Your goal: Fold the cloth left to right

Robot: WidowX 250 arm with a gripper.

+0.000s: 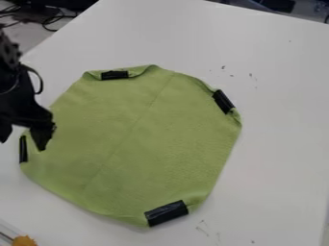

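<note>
The green cloth (138, 139) lies spread out on the white table, its corners folded in under strips of black tape, with a faint crease running diagonally across its middle. At the left side of the view hangs my black gripper (23, 142), its two fingers apart. One finger is over the cloth's left part and the other is left of the cloth's edge. The black tape on the left corner (23, 149) shows just below and between them. Whether the fingertips touch the cloth, I cannot tell.
An orange-yellow object (24, 240) is at the bottom left corner. The white table (276, 96) extends around the cloth, with small dark marks above and below it. Black cables (50, 18) lie beyond the table's edge at the top left.
</note>
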